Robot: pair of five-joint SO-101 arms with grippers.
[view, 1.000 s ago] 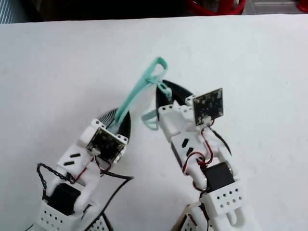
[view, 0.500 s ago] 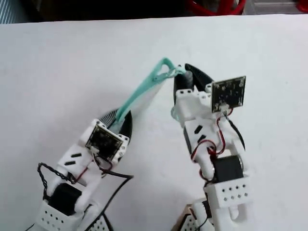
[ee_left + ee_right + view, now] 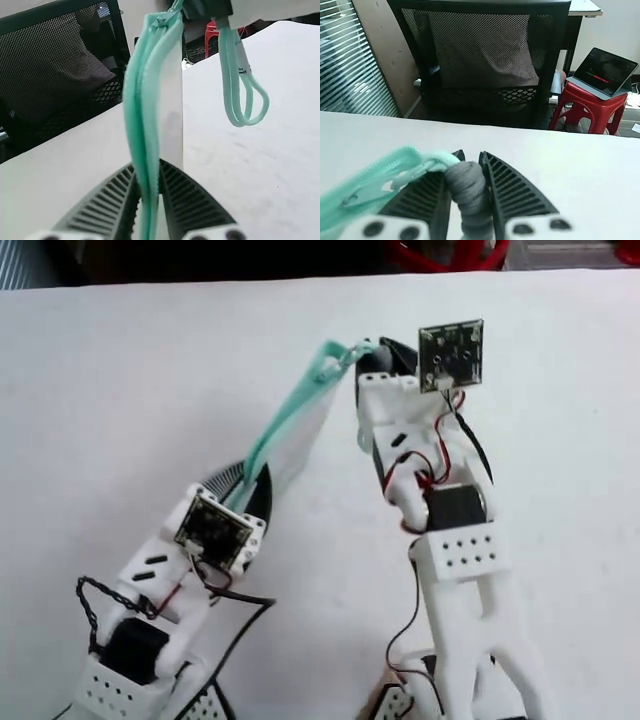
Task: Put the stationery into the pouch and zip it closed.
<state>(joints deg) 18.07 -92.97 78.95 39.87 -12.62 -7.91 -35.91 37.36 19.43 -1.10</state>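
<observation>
A white pouch with a mint zipper hangs stretched between both arms above the table. My left gripper is shut on its near end; in the left wrist view the zipper runs closed from that gripper up to the slider. My right gripper holds the far end. In the right wrist view its fingers are shut on the grey zipper pull, with the mint zipper end beside it. A mint loop strap dangles from the far end. No stationery is visible.
The white table spreads around both arms. A black mesh chair and a red stool carrying a tablet stand past the far edge. Black cables trail by the left arm's base.
My right gripper has moved away from the left one toward the table's far side, drawing the zipper pull along. The pouch now hangs stretched straight. The left arm has stayed put.
</observation>
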